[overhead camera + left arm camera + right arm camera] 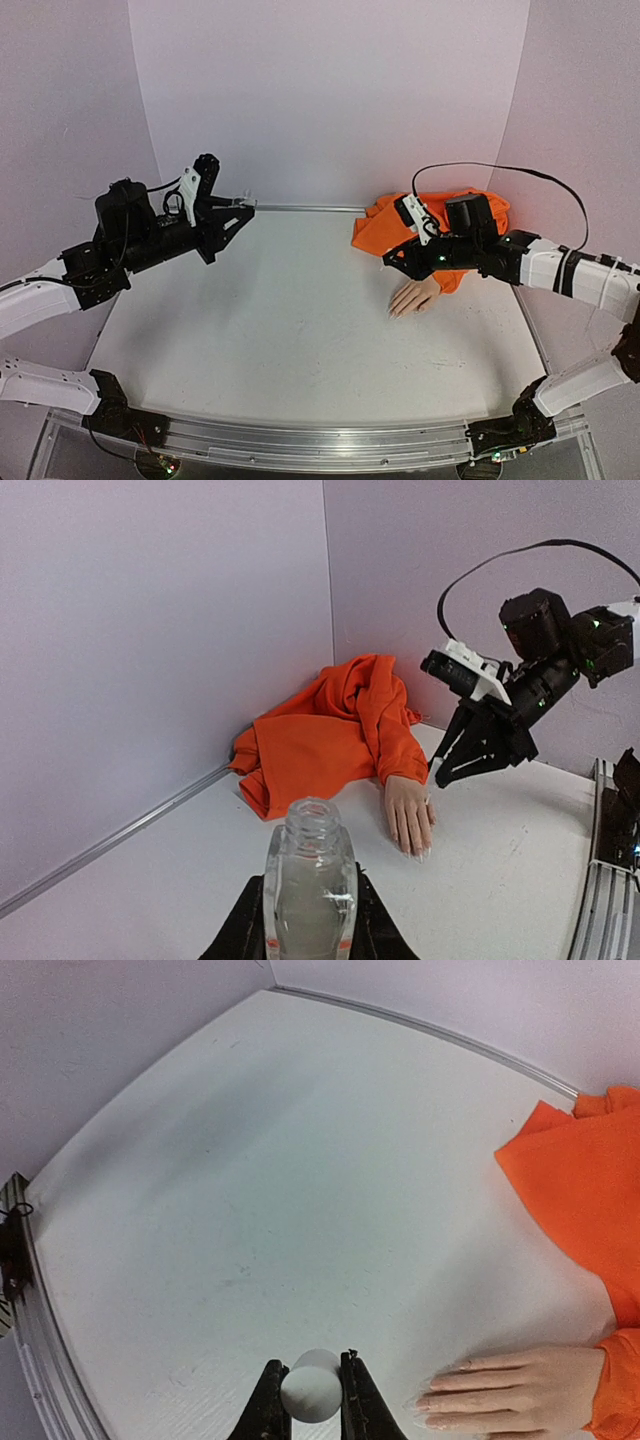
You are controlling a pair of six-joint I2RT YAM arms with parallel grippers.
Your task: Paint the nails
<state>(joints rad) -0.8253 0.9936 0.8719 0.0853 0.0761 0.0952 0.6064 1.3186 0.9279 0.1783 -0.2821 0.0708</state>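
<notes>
White cap (310,1392) clamped in right gripper (310,1363), clear bottle (310,865) in left gripper (310,905); unclear overhead

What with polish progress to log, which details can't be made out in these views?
Overhead view: nails too small to tell painted from bare.
Right wrist: white cap sits end-on between the right fingers; any brush hidden behind it.
Left wrist: bottle base cut off by bottom edge; contents unclear.

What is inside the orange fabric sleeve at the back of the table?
Only the mannequin hand sticks out of the orange sleeve, palm down on the table. The wrist and any arm are covered by fabric.
</notes>
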